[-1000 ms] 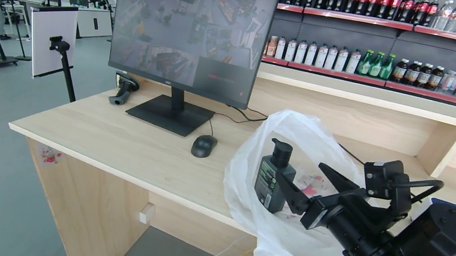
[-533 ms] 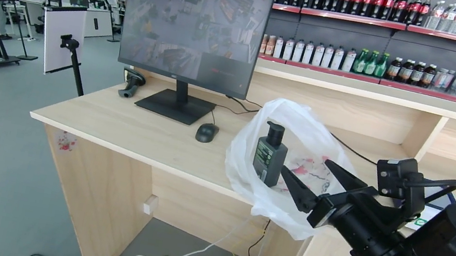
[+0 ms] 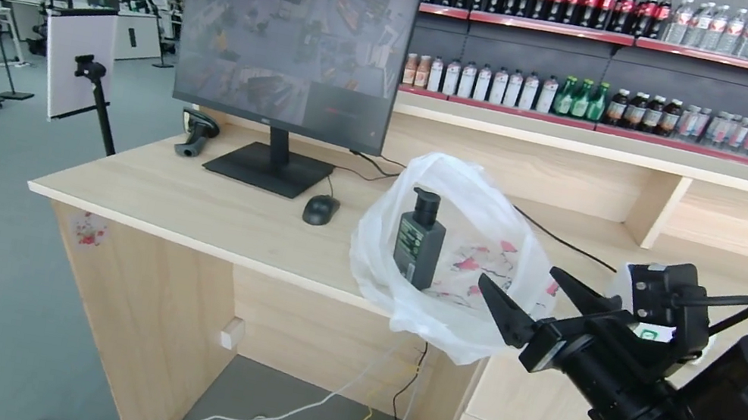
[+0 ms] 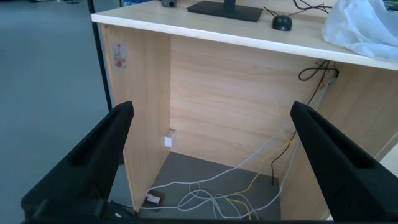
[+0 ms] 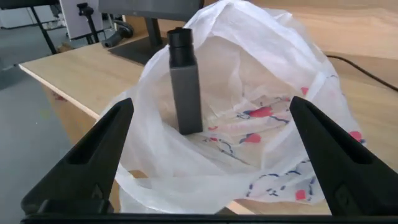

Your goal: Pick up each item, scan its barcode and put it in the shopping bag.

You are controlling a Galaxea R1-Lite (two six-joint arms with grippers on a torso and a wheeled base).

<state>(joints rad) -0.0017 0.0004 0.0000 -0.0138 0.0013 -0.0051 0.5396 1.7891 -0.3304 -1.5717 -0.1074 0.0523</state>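
A dark pump bottle (image 3: 419, 241) stands upright inside the white plastic shopping bag (image 3: 478, 274) on the wooden counter (image 3: 190, 204). My right gripper (image 3: 518, 275) hangs open and holds nothing, just off the counter's front edge to the right of the bag. The right wrist view looks into the bag (image 5: 280, 155) at the bottle (image 5: 185, 81), which stands beyond the open right gripper (image 5: 211, 102). My left gripper (image 4: 211, 107) is open, low in front of the counter, facing its open underside.
A monitor (image 3: 291, 49), a mouse (image 3: 320, 210) and a handheld barcode scanner (image 3: 197, 131) stand left of the bag. A white payment device stands partly behind my right wrist. Cables (image 4: 249, 186) trail under the counter. Drink shelves (image 3: 630, 109) line the back.
The head view has pulled back from the counter. My open right gripper has drawn away from the bottle and out of the bag's mouth. The bottle stays standing in the bag.
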